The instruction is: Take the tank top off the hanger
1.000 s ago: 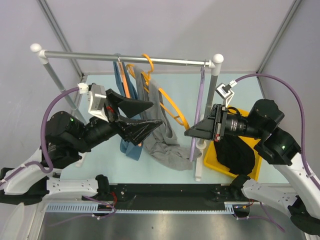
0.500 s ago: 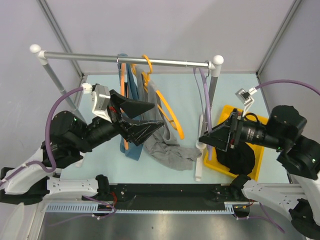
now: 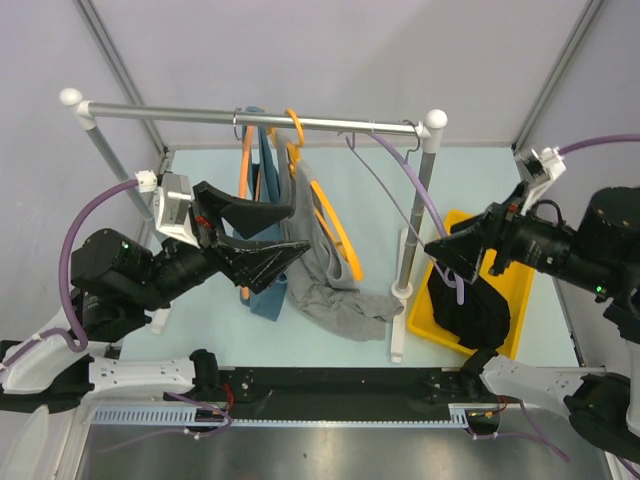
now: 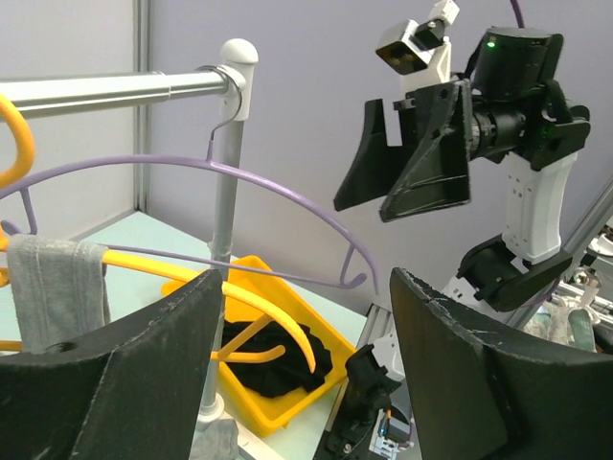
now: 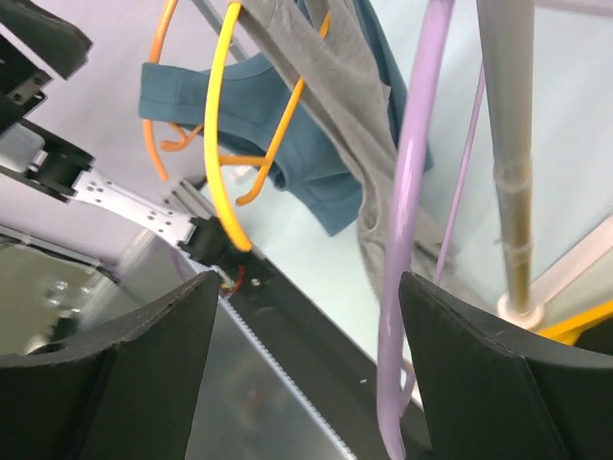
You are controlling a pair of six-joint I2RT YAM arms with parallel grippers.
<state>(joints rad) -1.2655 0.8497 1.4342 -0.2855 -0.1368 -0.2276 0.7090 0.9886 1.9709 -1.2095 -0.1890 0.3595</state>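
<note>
Tank top (image 3: pixel 322 285), taken to be the grey one, seen hanging from the yellow hanger (image 3: pixel 343 228) on the rail (image 3: pixel 170 112), one strap over the hanger arm and the body sagging low toward the tabletop (image 3: pixel 480 180); contact of the hem with it not possible to judge. Found it just beside a blue garment (image 3: pixel 262 295) on an orange hanger (image 3: pixel 245 160), so not yet removed. Saw the left pincer (image 3: pixel 297 230) spread wide, holding nothing, pointed at the grey cloth and close to it. Saw the right pincer (image 3: pixel 440 258) spread wide as well, above the yellow bin (image 3: pixel 513 315) with a black garment (image 3: pixel 470 310) inside. Noted the bare purple hanger (image 5: pixel 407 192) passing between its fingers in the wrist view, touching or not impossible to say. Judged the step in hand as the right pincer's work at the purple hanger. Seemed best to bring the left pincer to the strap or the upper edge, not to the loose lower folds, and to close only on grey cloth, without the blue garment and without the yellow hanger itself. Seemed wise then to pull along the hanger arm toward its free end, not straight down, to avoid dragging the hook along the rail. Considered it useful to steady the yellow hanger with the right pincer, once clear of the purple one.
</note>
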